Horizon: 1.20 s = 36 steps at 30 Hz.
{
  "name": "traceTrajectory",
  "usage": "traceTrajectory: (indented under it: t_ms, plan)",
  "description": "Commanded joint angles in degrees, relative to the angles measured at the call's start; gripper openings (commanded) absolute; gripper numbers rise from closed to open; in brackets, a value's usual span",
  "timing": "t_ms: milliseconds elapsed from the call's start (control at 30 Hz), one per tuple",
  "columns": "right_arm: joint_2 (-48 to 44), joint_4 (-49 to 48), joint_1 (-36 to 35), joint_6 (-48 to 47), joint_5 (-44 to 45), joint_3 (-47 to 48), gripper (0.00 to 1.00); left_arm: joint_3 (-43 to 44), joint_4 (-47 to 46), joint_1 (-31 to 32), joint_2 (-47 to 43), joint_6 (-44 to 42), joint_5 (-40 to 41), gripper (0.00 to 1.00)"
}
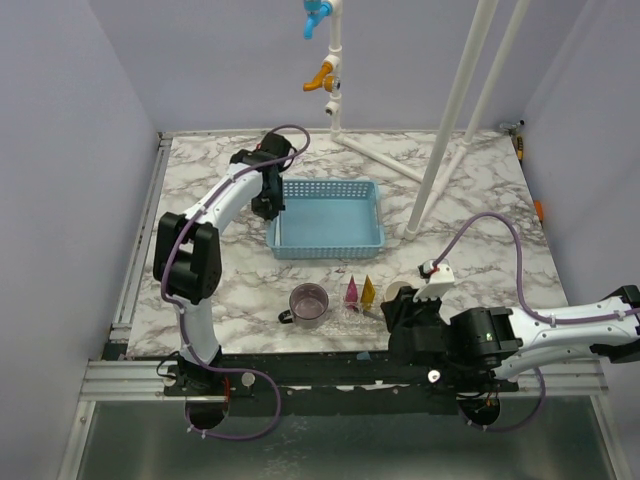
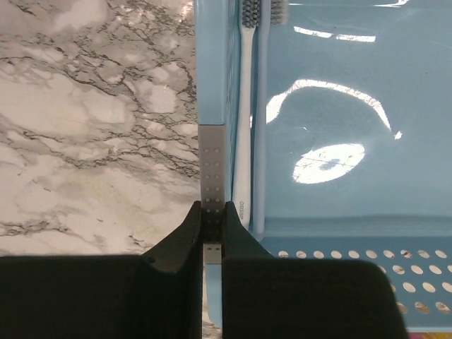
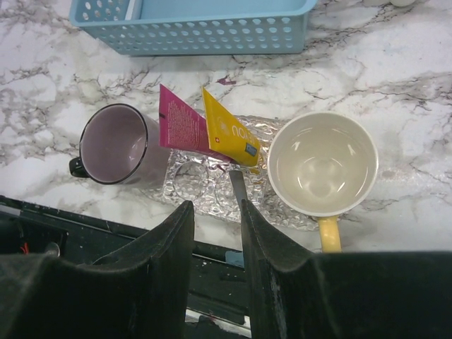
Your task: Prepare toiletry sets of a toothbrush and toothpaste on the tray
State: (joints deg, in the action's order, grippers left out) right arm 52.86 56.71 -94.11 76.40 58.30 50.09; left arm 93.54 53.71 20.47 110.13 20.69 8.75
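My left claw (image 2: 212, 227) is clamped on the light-blue mesh plastic basket (image 2: 212, 145) wall, two pale toothbrushes (image 2: 244, 106) just inside; my right claw (image 3: 215, 219) stands apart, empty, above the clear plastic tray (image 3: 189, 191), mid-frame, carrying the magenta-pink wedge tube (image 3: 180, 127) and yellow wedge tube (image 3: 229, 134).

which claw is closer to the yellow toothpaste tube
Right. The right claw hovers just short of the yellow tube; the left claw is far off, pinching the wall of the blue basket.
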Motion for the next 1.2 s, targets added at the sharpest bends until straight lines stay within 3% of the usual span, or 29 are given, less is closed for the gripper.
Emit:
traceTrajectory:
  t_ms: [0, 267, 667, 1000, 1167]
  plan:
    - [0.4, -1.2, 0.2, -0.5, -0.1, -0.3, 0.36, 4.0, 4.1, -0.3, -4.3, -1.0, 5.6, 0.0]
    - [0.1, -1.7, 0.1, -1.3, -0.2, -0.4, 0.36, 9.5, 9.0, -0.3, -6.3, -2.8, 9.8, 0.0]
    - [0.5, -2.3, 0.1, -1.1, -0.9, -0.5, 0.36, 6.8, 8.1, -0.3, -3.5, -2.3, 7.7, 0.0]
    - [0.7, -2.5, 0.1, -0.7, -1.2, -0.9, 0.36, 10.9, 11.0, -0.3, -6.1, -2.1, 9.7, 0.0]
    - [1.1, -3.2, 0.1, -1.0, -1.4, -1.1, 0.36, 7.8, 9.9, -0.3, -5.1, -2.2, 9.8, 0.0]
